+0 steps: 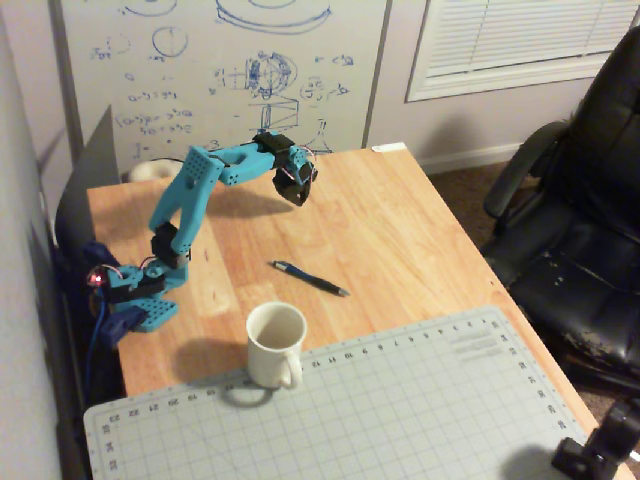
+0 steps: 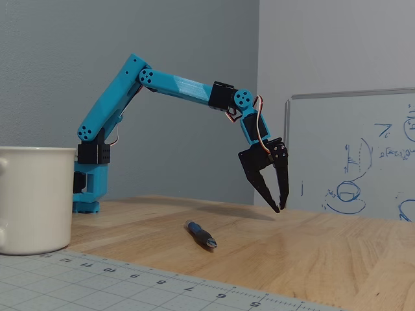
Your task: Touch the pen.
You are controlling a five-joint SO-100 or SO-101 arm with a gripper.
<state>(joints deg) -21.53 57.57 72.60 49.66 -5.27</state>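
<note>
Lying flat on bare wood: the pen (image 1: 309,278), just beyond the white mug (image 1: 275,345) in the overhead view and a little to the mug's right, untouched. Well past the pen from the mug, up in the air — the gripper (image 2: 280,208), tips pointing down, narrowed almost to a close with nothing between. Hung high, clear of the tabletop.

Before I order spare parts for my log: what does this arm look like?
The arm has bright turquoise plastic links, black servo blocks at the joints, and thin orange-and-white wires looping near the wrist. The gripper has two black, tapered, pointed fingers.
</note>
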